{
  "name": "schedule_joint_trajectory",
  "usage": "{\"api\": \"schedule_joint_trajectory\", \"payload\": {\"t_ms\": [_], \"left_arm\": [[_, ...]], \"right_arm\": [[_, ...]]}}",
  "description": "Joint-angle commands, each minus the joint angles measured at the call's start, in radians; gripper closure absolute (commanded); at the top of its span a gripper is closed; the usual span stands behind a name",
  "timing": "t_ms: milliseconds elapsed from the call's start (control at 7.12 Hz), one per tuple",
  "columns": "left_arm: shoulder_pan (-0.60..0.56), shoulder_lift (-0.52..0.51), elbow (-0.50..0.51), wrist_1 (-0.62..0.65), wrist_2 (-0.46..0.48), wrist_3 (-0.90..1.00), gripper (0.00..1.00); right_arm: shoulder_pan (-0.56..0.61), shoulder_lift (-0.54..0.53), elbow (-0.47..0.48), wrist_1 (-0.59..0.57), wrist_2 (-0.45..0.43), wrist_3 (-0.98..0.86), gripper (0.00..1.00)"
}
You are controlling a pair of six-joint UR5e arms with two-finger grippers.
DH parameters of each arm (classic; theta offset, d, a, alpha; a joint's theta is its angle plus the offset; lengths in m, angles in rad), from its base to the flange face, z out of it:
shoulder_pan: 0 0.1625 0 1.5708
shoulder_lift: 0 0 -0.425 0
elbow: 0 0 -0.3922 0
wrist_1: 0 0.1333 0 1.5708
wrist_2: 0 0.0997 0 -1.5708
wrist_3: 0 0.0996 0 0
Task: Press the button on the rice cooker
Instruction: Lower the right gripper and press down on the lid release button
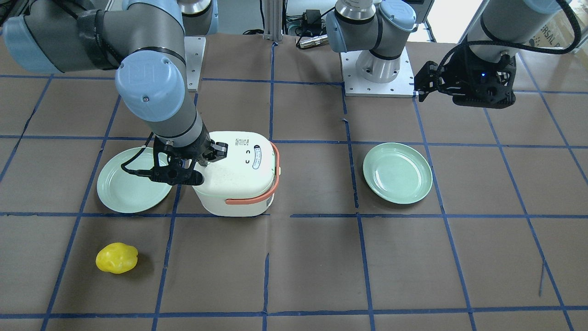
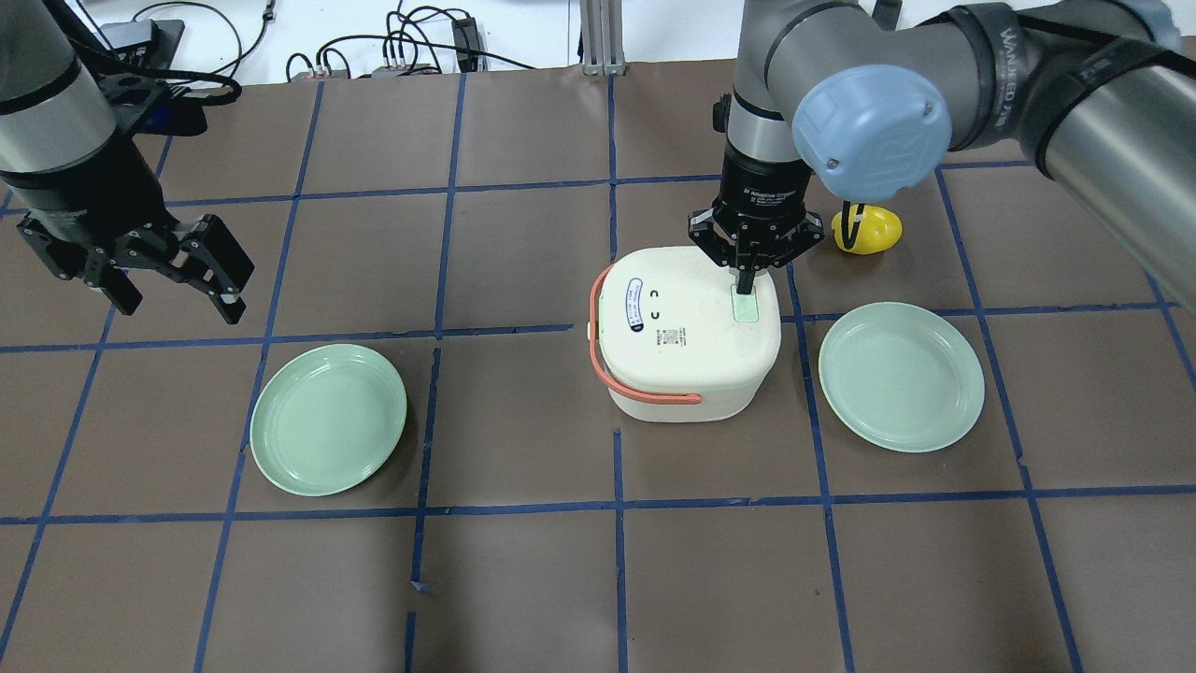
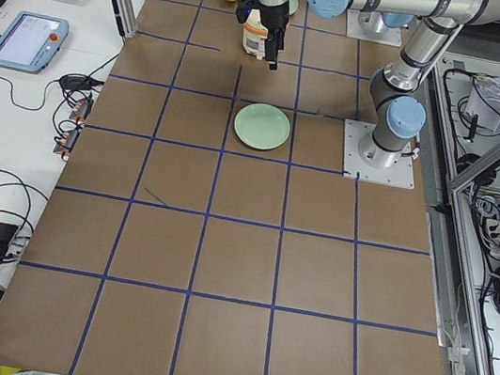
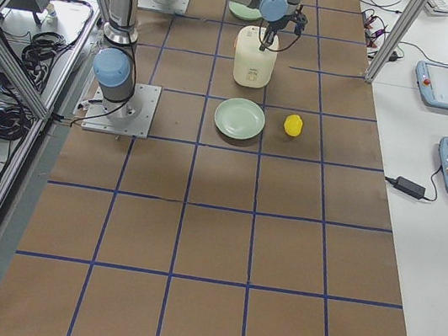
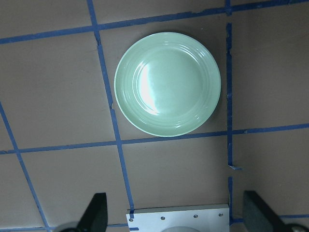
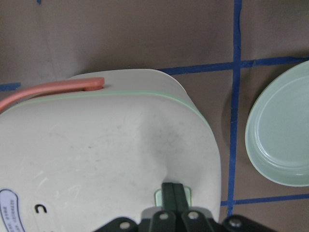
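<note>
Overhead exterior: the rice cooker (image 2: 687, 346) sits in the middle. The right gripper (image 2: 745, 285), jaws pressed together, touches its green button (image 2: 745, 310). The left gripper (image 2: 173, 297) hangs at far left, jaws spread wide. Right wrist-mounted: the gripper sits near the button's edge, so it might slip off.

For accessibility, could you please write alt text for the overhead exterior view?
The right gripper, jaws shut, points down onto the green button of a white rice cooker mid-table. A green plate lies left of it, a second plate right, a yellow object beyond. The left gripper hangs far left, jaws open.
</note>
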Motion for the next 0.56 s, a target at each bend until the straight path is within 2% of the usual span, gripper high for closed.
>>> {"api": "schedule_joint_trajectory", "payload": {"t_ms": [0, 421], "left_arm": [[0.000, 0.000, 0.000, 0.000, 0.000, 0.000, 0.00], [0.000, 0.000, 0.000, 0.000, 0.000, 0.000, 0.00]], "right_arm": [[0.000, -0.001, 0.014, -0.006, 0.000, 0.000, 0.94], [0.002, -0.012, 0.006, -0.019, -0.008, 0.006, 0.93]]}}
